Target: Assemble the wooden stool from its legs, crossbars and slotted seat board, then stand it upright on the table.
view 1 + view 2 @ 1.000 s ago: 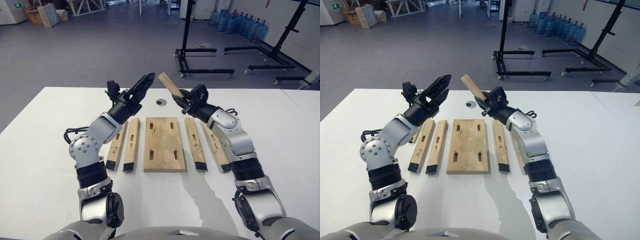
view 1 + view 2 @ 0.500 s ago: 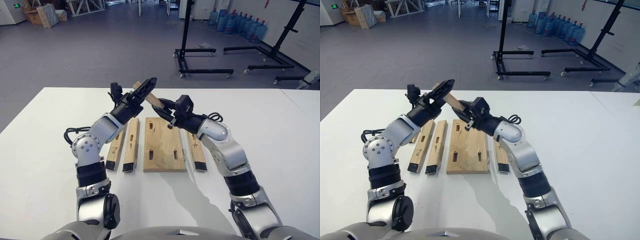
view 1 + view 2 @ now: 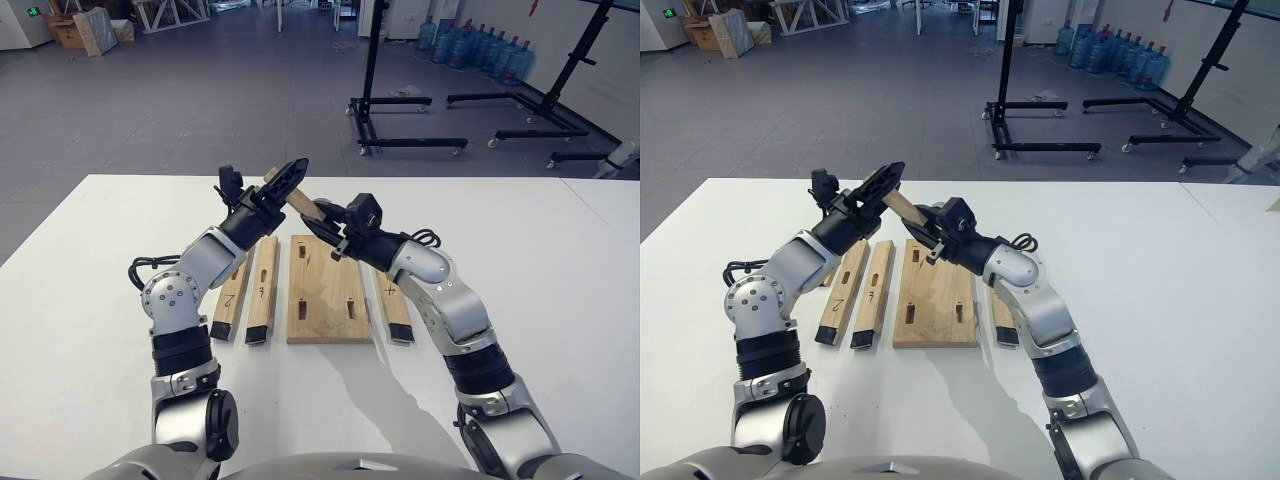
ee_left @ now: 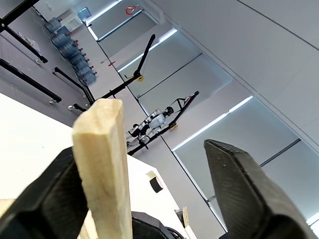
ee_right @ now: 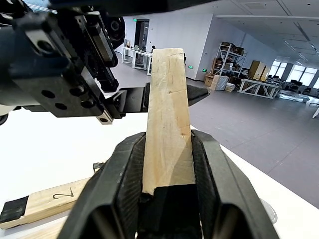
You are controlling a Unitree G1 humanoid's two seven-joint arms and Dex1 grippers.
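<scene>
Centre of frame in head views, above seat board (flat on table, slots up): R gripper pinches crossbar at its lower end; bar tilts up toward frame left. L gripper fingers spread, bar's upper tip between them, close by one finger, apart from other. Legs lie flat either side of board.

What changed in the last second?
The right gripper, shut on the light wooden crossbar, swung toward the robot's left, bringing its free end between the fingers of the open left gripper. The slotted wooden seat board and legs stayed flat on the white table.
</scene>
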